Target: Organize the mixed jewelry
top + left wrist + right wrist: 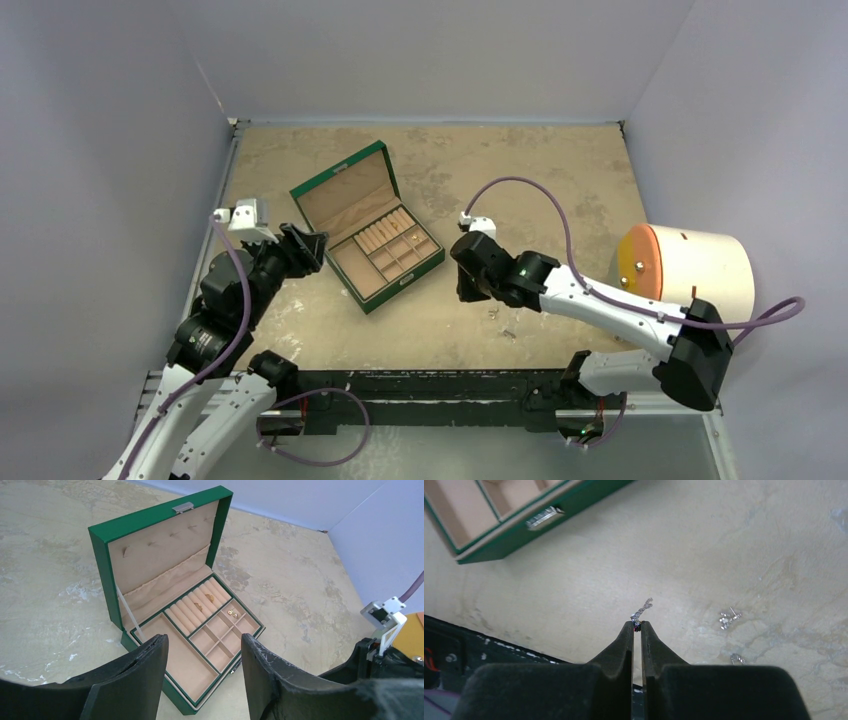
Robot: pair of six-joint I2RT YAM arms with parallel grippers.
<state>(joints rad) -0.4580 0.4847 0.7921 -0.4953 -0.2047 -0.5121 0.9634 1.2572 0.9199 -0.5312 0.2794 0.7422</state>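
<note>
My right gripper [637, 624] is shut on a tiny silver chain-like jewelry piece [642, 609], which sticks out past the fingertips well above the table. In the top view that gripper [466, 285] hangs right of the open green box [340, 200]. Two more silver pieces [729, 618] [737, 658] lie on the table to its right. Gold studs [232, 613] sit in a small compartment of the box [107, 570], and gold pieces [209, 598] rest on the ring rolls. My left gripper [204, 642] stands open, empty, at the box's near left corner.
A white cylinder with an orange face [690, 265] stands at the right, behind the right arm. Grey walls close the table on three sides. The box's lid stands upright toward the back left. The black base rail [430, 385] runs along the near edge.
</note>
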